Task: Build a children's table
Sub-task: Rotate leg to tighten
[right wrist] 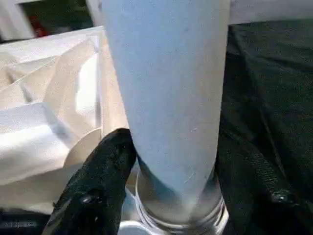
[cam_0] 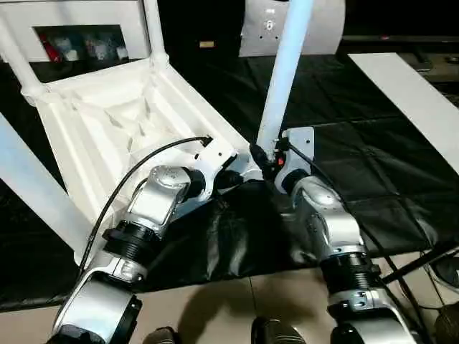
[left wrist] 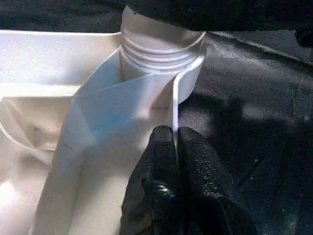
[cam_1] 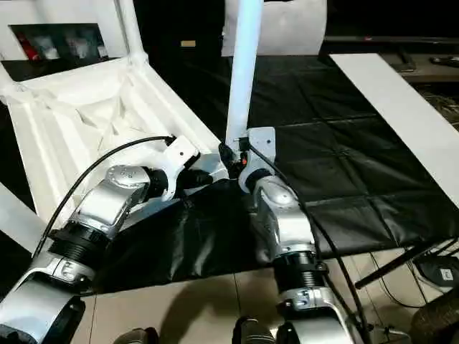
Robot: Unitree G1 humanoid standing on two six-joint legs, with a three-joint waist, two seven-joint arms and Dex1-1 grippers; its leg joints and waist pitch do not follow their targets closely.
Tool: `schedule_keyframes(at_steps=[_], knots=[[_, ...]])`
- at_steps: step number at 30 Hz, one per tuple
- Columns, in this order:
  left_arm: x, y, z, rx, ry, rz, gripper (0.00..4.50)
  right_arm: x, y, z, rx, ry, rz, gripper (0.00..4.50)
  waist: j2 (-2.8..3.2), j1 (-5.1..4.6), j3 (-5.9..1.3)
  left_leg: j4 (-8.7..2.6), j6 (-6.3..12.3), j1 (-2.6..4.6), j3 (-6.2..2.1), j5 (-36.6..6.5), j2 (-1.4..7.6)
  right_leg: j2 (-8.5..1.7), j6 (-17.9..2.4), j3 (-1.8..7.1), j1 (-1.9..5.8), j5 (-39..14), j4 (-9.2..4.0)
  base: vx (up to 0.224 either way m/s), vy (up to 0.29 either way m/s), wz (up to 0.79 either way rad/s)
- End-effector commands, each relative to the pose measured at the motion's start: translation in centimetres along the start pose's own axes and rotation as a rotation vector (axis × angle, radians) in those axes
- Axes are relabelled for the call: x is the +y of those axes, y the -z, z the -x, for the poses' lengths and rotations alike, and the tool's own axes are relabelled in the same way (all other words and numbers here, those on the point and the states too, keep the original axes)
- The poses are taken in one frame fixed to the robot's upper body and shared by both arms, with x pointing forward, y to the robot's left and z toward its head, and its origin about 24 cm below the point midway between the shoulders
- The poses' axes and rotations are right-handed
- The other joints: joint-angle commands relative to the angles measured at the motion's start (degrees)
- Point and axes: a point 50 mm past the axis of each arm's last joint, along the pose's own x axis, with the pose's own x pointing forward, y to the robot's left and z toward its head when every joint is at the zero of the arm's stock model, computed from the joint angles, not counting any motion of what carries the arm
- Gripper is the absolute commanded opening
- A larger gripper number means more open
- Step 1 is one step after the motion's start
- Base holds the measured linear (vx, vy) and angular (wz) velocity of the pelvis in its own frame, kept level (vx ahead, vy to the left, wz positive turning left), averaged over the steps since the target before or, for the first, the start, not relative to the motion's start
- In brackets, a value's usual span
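A black sheet point(cam_0: 358, 143) is covering the workbench, creased and bunched into folds just in front of both claws, and it is ending short of a bare pale surface point(cam_0: 237, 297) near the robot's body. The tabletop point(cam_0: 107, 122) of the children's table is lying upside down on this sheet, ribbed underside up, stretching away to the left of the left claw point(left wrist: 173, 147). That claw is pinching shut on the thin rim of the tabletop; its two black fingers point(left wrist: 203, 171) are pressing together with the white edge between them, right beside the near corner socket point(left wrist: 188, 73).

A leg point(cam_0: 283, 79) is standing upright in that socket, its ringed base showing at the collar. The right claw point(right wrist: 166, 196) is straddling the bottom of this leg, one black finger point(right wrist: 98, 186) lying against its side; the other side is hard to make out, so whether it is truly clamping I cannot tell.

Beyond the left claw, another leg point(cam_0: 152, 29) is rising from the far corner, and a third point(cam_0: 36, 193) is slanting past on the far left. Off to the right of the right claw a long white board point(cam_0: 409, 100) is lying on the black sheet. Behind, the room is dark, with a white-framed shelf point(cam_0: 79, 43) holding coloured items. Cables point(cam_1: 380, 269) are trailing at the lower right.
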Motion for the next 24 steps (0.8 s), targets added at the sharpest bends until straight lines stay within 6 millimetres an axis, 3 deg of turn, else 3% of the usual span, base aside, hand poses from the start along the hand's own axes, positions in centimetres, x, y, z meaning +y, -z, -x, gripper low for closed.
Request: schedule_keyframes(at_steps=[1, 5, 11, 15, 20, 22, 24], knots=[[-0.9, -0.9, -0.1, -0.052, 0.077, -0.058, 0.0, 0.9, 0.7, 0.3, 0.028, -0.143, 0.026, 3.07, 0.13, 0.56, -4.92, -3.0, 4.5, 0.46, 0.67, -8.22, -0.08, -1.04, -13.75, 0.73, 4.14, -4.15, -2.32, 0.0, 0.0, 0.0], [-0.3, 0.5, 1.0, -0.025, 0.124, -0.113, 0.0, -2.1, 0.5, 1.6, 0.046, -0.175, 0.097, 3.45, 0.17, 0.79, -4.9, -2.92, 4.97, 0.73, 0.74, -9.64, 0.05, -1.0, -14.84, 0.74, 4.24, -6.02, -2.49, 0.0, 0.0, 0.0], [0.2, 1.9, 2.3, -0.001, 0.221, -0.141, 0.0, -3.2, -0.3, 3.8, 0.05, -0.467, 0.222, 3.45, 0.17, 1.39, -4.57, -3.11, 3.81, 1.11, 0.69, -14.94, 0.4, -1.22, -13.59, 0.75, 3.87, -13.5, -3.1, 0.0, 0.0, 0.0], [-0.2, 2.9, 3.4, 0.026, 0.379, -0.245, 0.0, -3.7, -0.4, 5.4, 0.084, -0.67, 0.28, 3.45, -0.18, 1.67, -4.68, -3.14, 3.99, 1.1, 0.49, -15.64, 0.41, -1.32, -12.68, 0.62, 3.8, -16.24, -3.38, 0.0, 0.0, 0.0], [-0.6, 3.5, 4.2, 0.046, 0.516, -0.28, 0.0, -4.0, -0.4, 5.7, 0.126, -0.788, 0.278, 3.45, -0.03, 2.2, -4.7, -3.07, 4.0, 1.34, 0.67, -14.97, 0.61, -1.28, -13.89, 0.7, 3.44, -14.94, -2.94, 0.0, 0.0, 0.0], [-0.8, 3.6, 4.5, 0.051, 0.575, -0.3, 0.0, -4.1, -0.3, 5.7, 0.146, -0.839, 0.285, 3.1, -0.22, 2.45, -4.7, -3.03, 4.11, 1.34, 0.78, -14.35, 0.65, -1.23, -14.34, 0.64, 3.5, -14.01, -2.79, 0.0, 0.0, 0.0], [-0.9, 3.6, 4.6, 0.062, 0.599, -0.32, 0.0, -4.0, -0.3, 5.8, 0.164, -0.884, 0.287, 3.05, 0.02, 2.74, -4.75, -3.0, 4.28, 1.31, 0.8, -13.29, 0.78, -1.24, -14.96, 0.61, 3.49, -12.59, -2.43, 0.0, 0.0, 0.0]])
